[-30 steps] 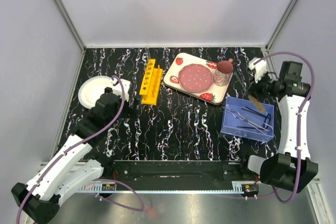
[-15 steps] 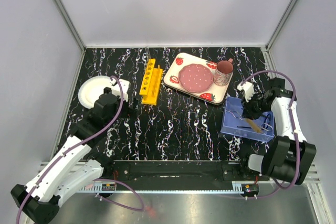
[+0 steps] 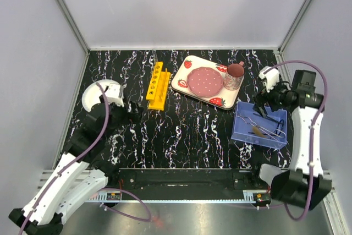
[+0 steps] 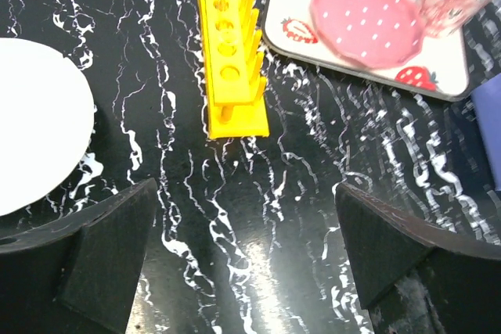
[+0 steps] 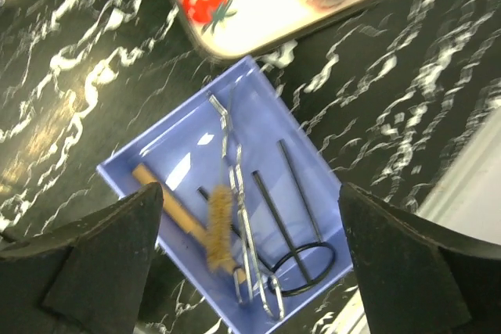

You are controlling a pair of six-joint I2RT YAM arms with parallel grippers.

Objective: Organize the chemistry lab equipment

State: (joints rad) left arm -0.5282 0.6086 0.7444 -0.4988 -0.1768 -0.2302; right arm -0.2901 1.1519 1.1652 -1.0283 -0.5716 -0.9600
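Both hands spread: my right hand (image 5: pixel 250 260) hangs above the blue bin (image 5: pixel 262 119) at 3 o'clock, where wooden clamp (image 5: pixel 164 201), forceps (image 5: pixel 233 181) and black rods (image 5: pixel 272 210) lie, my left hand (image 4: pixel 246 263) faces the yellow rack (image 4: pixel 231 76) at 11 o'clock.

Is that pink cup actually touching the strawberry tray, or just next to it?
Touching. The top view shows the cup standing on the tray, at its far right corner, with white tray surface showing just in front of the cup.
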